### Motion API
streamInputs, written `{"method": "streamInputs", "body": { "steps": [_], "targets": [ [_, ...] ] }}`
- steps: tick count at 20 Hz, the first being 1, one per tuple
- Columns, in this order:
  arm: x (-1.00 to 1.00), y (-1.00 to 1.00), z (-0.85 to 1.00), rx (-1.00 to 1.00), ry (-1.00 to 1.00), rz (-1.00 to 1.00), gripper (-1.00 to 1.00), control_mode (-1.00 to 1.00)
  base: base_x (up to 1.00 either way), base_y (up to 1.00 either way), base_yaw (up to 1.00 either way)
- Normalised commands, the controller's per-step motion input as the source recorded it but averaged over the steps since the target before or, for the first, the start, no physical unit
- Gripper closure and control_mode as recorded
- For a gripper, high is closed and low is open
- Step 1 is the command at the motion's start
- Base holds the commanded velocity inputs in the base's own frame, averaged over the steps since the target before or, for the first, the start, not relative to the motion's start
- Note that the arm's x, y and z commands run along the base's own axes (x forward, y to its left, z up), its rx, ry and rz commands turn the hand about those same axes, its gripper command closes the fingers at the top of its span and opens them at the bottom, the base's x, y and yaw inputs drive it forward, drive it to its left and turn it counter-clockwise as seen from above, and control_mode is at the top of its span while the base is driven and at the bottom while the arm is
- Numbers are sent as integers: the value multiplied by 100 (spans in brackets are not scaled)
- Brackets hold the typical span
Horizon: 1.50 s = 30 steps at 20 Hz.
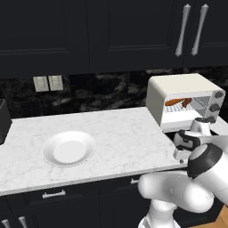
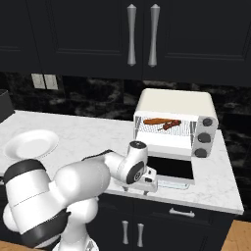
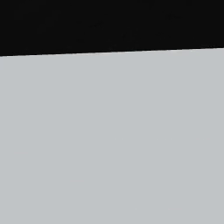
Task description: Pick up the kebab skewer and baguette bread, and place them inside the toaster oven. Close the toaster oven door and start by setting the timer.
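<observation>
Dark glass toaster oven door [image 2: 170, 167] hangs open, stiff and hinged; my spread, empty fingers [image 2: 151, 186] should lift its front edge.

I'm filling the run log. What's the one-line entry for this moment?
baguette bread, kebab skewer: on rack in toaster oven | toaster oven door: open, folded down | plate: bare

Close against a plain surface

You had a flat pale grey surface [image 3: 112, 140] right in front of the hand camera, smooth and unmarked, and above it a plain black area [image 3: 112, 24]. The two met along one straight, sharp edge that ran slightly tilted, a little higher at the right of the picture. You could not tell from this what either one was.
</observation>
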Motion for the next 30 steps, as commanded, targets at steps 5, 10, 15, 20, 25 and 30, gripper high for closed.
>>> {"method": "streamInputs", "body": {
  "steps": [5, 10, 15, 20, 25, 30],
  "targets": [
    [64, 4, 10, 0, -13, -1, -100, -100, 0, 0, 0],
    [52, 17, 6, 0, -31, -1, -100, -100, 0, 0, 0],
    [51, 37, 0, 0, -49, 0, -100, -100, 0, 0, 0],
    [64, 32, 0, 0, -60, 0, -100, -100, 0, 0, 0],
    [77, 17, 15, -4, -45, 0, -100, -100, 0, 0, 0],
    [70, 2, 27, -10, -27, 0, -100, -100, 0, 0, 0]
  ]
}}
